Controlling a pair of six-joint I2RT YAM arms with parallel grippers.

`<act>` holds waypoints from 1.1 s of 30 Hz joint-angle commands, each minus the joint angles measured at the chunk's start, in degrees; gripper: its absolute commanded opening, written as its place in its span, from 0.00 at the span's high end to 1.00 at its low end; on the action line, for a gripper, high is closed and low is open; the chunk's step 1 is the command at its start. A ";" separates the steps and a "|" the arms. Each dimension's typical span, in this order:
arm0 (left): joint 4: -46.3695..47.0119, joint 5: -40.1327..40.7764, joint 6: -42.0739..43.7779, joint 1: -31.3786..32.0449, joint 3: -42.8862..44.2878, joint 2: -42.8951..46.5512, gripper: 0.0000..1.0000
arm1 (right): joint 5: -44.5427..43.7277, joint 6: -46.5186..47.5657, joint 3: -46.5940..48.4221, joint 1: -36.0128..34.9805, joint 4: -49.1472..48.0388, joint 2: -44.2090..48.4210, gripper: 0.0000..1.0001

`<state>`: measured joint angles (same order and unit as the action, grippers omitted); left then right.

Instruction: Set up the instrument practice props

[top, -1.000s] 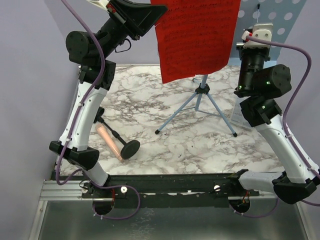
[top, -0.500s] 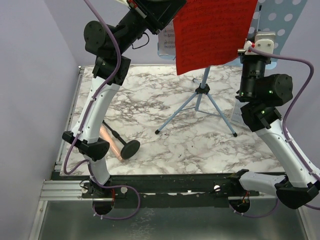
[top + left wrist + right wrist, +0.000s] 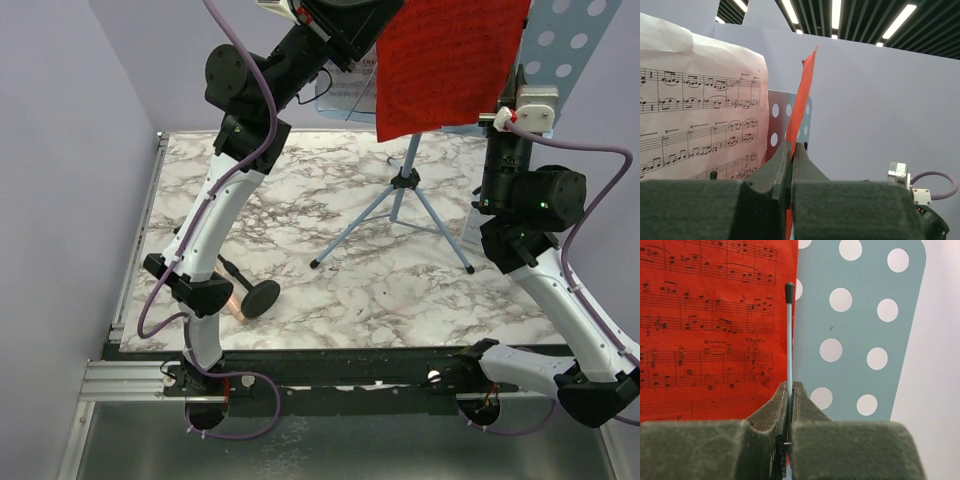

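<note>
Marble table (image 3: 400, 290) holds music stand (image 3: 403, 183), lying microphone (image 3: 260, 297).

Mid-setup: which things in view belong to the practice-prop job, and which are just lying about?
Job: red sheet, white sheet music, blue music stand, microphone lying on its side.
Lying about: small white box, mostly hidden.

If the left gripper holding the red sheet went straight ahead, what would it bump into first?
Probably the stand, whose perforated panel shows just beyond the left gripper and its red sheet; how far off is unclear.
</note>
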<state>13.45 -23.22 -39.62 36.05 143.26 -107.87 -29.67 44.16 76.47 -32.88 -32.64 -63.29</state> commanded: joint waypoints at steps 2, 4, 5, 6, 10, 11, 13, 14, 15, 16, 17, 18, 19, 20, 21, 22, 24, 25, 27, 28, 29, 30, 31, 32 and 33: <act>-0.09 4.06 4.81 2.74 3.52 -2.07 1.00 | 1.58 -0.04 -1.31 0.12 -4.40 1.63 0.99; 0.01 4.47 5.87 3.88 4.91 -3.29 1.00 | 1.67 0.04 -1.41 0.10 -4.27 1.55 0.99; 0.12 4.57 6.42 4.45 5.61 -3.91 1.00 | 1.74 -0.02 -1.41 0.12 -4.26 1.56 0.99; 0.23 4.74 6.84 5.07 6.37 -4.57 1.00 | 1.89 -0.20 -1.49 0.10 -4.11 1.56 0.99; 0.78 4.51 10.24 6.95 8.02 -6.39 1.00 | 2.64 -1.23 -1.70 0.10 -2.98 1.96 0.99; 0.93 4.48 11.02 7.22 8.17 -6.68 1.00 | 2.86 -1.36 -1.82 0.10 -2.92 2.04 0.99; 1.60 4.02 11.81 7.38 8.21 -7.37 1.00 | 2.92 -1.34 -2.14 0.13 -2.91 2.23 0.99; 2.00 3.78 12.18 7.41 8.39 -7.73 1.00 | 3.03 -1.42 -2.36 0.10 -2.93 2.33 0.99; 2.39 3.48 12.48 7.46 8.56 -8.15 1.00 | 3.15 -1.52 -2.54 0.11 -2.95 2.46 0.99; 2.82 3.01 12.89 7.56 8.74 -8.50 1.00 | 3.13 -1.53 -2.63 0.11 -2.89 2.39 0.99; 3.25 2.40 13.41 7.71 8.98 -9.05 1.00 | 3.14 -1.67 -2.59 0.14 -2.88 2.43 0.99; 3.63 1.86 14.00 7.95 9.39 -9.50 1.00 | 3.24 -1.75 -2.57 0.11 -2.67 2.47 0.99; 3.82 1.49 14.76 8.22 9.95 -10.00 1.00 | 3.34 -1.92 -2.53 0.17 -2.56 2.51 0.99; 3.93 1.18 15.45 8.63 10.40 -10.35 1.00 | 3.54 -2.05 -2.55 0.11 -2.23 2.57 0.99; 4.10 0.89 16.34 8.77 10.92 -10.73 1.00 | 3.78 -2.25 -2.46 0.12 -1.93 2.64 1.00; 4.27 0.31 17.14 9.07 11.38 -11.02 1.00 | 3.90 -2.36 -2.37 0.10 -1.73 2.78 0.99; 4.34 -0.48 19.54 9.58 12.34 -11.26 1.00 | 4.11 -2.63 -2.37 0.10 -1.37 2.91 0.99; 4.38 -0.80 21.23 9.84 12.46 -11.23 1.00 | 4.18 -2.71 -2.28 0.10 -1.17 2.98 0.99; 4.31 -1.50 24.45 10.66 12.45 -10.90 1.00 | 4.50 -2.85 -2.39 0.10 -0.68 3.12 0.99; 4.30 -1.92 26.04 11.28 12.39 -10.66 1.00 | 4.58 -2.78 -2.38 0.10 -0.54 3.15 0.99; 4.30 -2.21 27.42 11.90 12.39 -10.58 1.00 | 4.60 -2.83 -2.32 0.10 -0.45 3.17 0.99; 4.31 -2.48 28.77 12.31 12.41 -10.54 1.00 | 4.63 -2.83 -2.36 0.15 -0.38 3.19 0.99; 4.32 -2.75 29.71 12.70 12.39 -10.47 1.00 | 4.77 -2.86 -2.37 0.10 -0.28 3.31 0.99; 4.35 -3.11 30.68 13.02 12.39 -10.43 1.00 | 4.84 -3.04 -2.46 0.10 -0.21 3.39 0.99; 4.18 -3.62 31.42 13.16 12.37 -10.48 1.00 | 4.96 -3.20 -2.46 0.11 0.02 3.46 0.99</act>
<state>16.19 -23.53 -15.27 47.77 153.93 -119.33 -26.50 42.11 74.59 -32.86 -33.21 -61.25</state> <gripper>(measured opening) 0.018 0.025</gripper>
